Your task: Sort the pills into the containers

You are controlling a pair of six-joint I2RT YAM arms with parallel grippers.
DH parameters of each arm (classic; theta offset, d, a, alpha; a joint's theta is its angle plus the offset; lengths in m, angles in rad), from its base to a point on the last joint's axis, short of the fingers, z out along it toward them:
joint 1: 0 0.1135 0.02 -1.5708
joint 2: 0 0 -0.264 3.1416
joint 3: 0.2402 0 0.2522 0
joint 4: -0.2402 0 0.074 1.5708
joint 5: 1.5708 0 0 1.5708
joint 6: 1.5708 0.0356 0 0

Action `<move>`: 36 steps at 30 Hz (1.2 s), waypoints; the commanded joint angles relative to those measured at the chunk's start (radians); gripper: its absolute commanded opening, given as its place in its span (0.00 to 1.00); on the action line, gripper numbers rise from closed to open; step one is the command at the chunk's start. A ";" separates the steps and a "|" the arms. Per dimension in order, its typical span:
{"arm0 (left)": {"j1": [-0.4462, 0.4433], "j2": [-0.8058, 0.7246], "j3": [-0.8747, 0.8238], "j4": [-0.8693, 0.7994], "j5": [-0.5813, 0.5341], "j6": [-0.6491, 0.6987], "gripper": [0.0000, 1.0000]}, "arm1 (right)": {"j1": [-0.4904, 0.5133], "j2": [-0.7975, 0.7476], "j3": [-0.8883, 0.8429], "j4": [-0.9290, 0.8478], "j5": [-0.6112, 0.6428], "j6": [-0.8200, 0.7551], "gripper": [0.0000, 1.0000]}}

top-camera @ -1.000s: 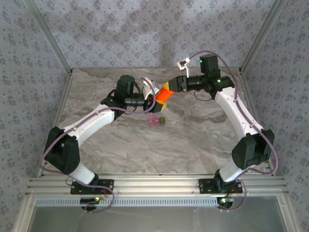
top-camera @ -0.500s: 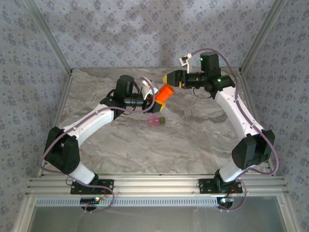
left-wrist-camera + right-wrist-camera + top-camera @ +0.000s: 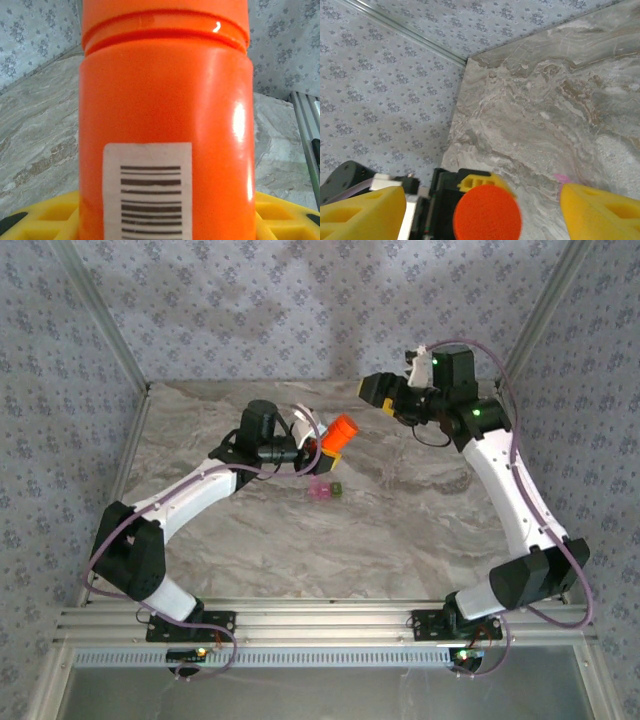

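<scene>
One orange bottle (image 3: 165, 100), white barcode label (image 3: 147, 190), gripped by left claw (image 3: 320, 445), right claw (image 3: 380, 390) spread apart

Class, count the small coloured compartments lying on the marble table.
2. The pink compartment sits just in front of the orange bottle; the olive-green compartment adjoins its right side. None looks hidden.

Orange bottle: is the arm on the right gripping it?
No: the right gripper hangs open, apart from the orange bottle, which the left gripper holds.
</scene>
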 commanded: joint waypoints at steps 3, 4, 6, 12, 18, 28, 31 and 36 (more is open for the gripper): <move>-0.002 -0.029 0.007 0.070 -0.008 0.010 0.00 | 0.074 0.008 0.006 -0.035 0.063 0.043 0.83; -0.003 -0.030 0.007 0.072 -0.008 0.008 0.00 | 0.087 0.013 0.010 -0.039 0.073 0.043 0.83; -0.005 -0.031 0.007 0.076 -0.010 0.005 0.00 | 0.113 0.026 0.014 -0.051 0.093 0.039 0.84; -0.007 -0.035 0.005 0.078 -0.008 0.004 0.00 | 0.151 0.046 0.009 -0.064 0.129 0.023 0.84; -0.008 -0.038 0.007 0.080 -0.007 0.000 0.00 | 0.168 0.063 0.010 -0.063 0.134 0.021 0.83; -0.008 -0.039 0.006 0.078 -0.007 0.003 0.00 | 0.168 0.063 -0.014 -0.070 0.128 0.010 0.78; -0.007 -0.039 0.006 0.078 -0.007 0.002 0.00 | 0.166 0.061 -0.019 -0.064 0.120 0.011 0.71; -0.007 -0.038 0.007 0.079 -0.008 0.001 0.00 | 0.163 0.057 -0.025 -0.059 0.100 0.005 0.53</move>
